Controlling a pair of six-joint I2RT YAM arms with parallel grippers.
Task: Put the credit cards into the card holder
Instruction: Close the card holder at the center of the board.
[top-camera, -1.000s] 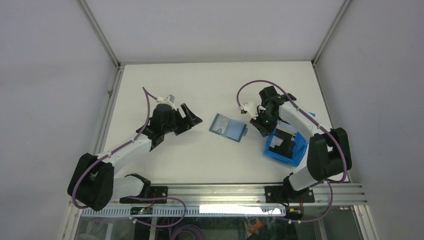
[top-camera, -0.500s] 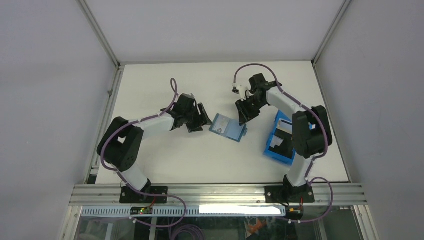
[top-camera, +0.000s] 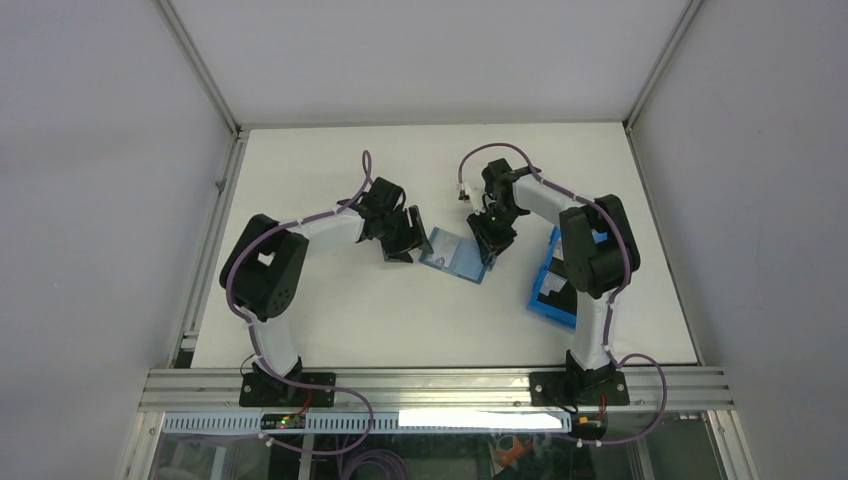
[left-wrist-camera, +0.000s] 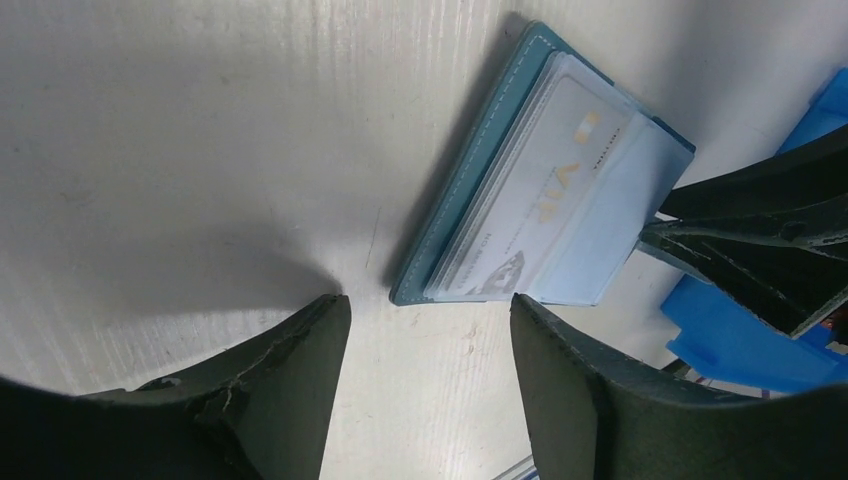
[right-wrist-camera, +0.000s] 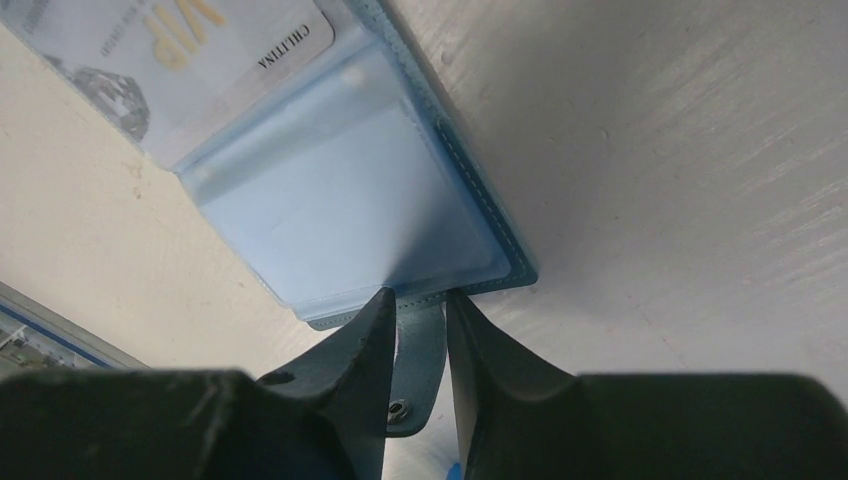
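On the white table (top-camera: 330, 300) your right gripper (right-wrist-camera: 418, 305) pinched the holder (top-camera: 457, 256) by its tab (right-wrist-camera: 418, 372) at 3 o'clock, likely anchoring it; your left gripper (left-wrist-camera: 425, 305) stood spread at 9 o'clock.

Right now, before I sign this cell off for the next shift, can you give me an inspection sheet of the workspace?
Surface: white table, carrying the holder and a bin.
Job's things: teal card holder lies open mid-table; a pale VIP card sits in one clear pocket.
Clutter: blue bin beside the right arm, contents too small to tell.
Grippers: left gripper open, at the holder's near corner; right gripper narrow around the snap tab, grip unclear.
Cables: purple cables loop along both arms, off the holder.
Surroundings: grey walls, aluminium frame; a bright strip, coiled cable and an orange item beyond the front rail.
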